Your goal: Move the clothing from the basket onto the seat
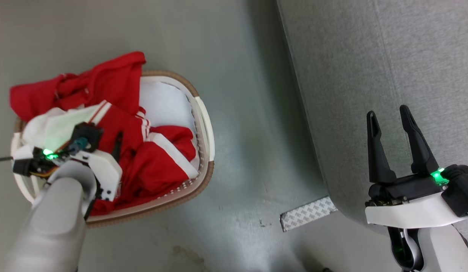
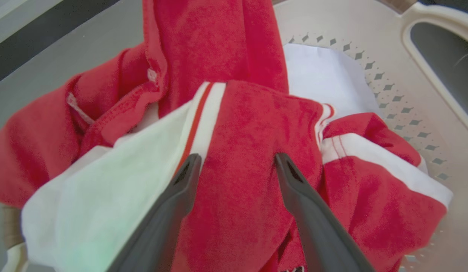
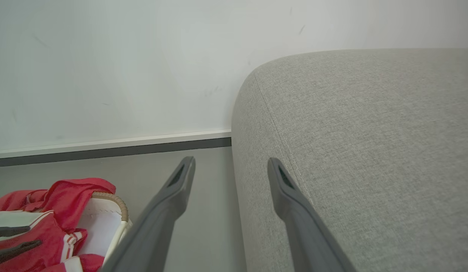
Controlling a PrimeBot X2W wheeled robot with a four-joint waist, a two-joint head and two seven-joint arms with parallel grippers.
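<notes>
Left gripper (image 2: 237,156) hangs inside the basket (image 1: 204,124) with its two dark fingers spread. In the left wrist view a raised fold of the clothing (image 2: 241,113) sits squarely between the tips: red fabric, with a white stripe running alongside the finger on that view's left. Nothing is pinched yet. I cannot tell whether the tips already press into the cloth, but they are at most just above it. So the target lies straight ahead of these fingers, along their own line. I judge that a short push down and a closing of the jaws would take that fold with no sideways correction.

The heap fills most of the basket, and one red piece is draped over the far rim toward the robot's left, hanging outside — that trailing part may drag on the rim when the bundle is lifted.

Right gripper (image 1: 388,111) is over the near edge of the seat (image 1: 370,56), fingers also apart and holding nothing. The seat stands to the robot's right of the basket, with a strip of floor (image 1: 253,113) between them. The left arm is plainly the nearer one to the clothing and the right the nearer to the seat — so the carry would run rightward across that gap
</notes>
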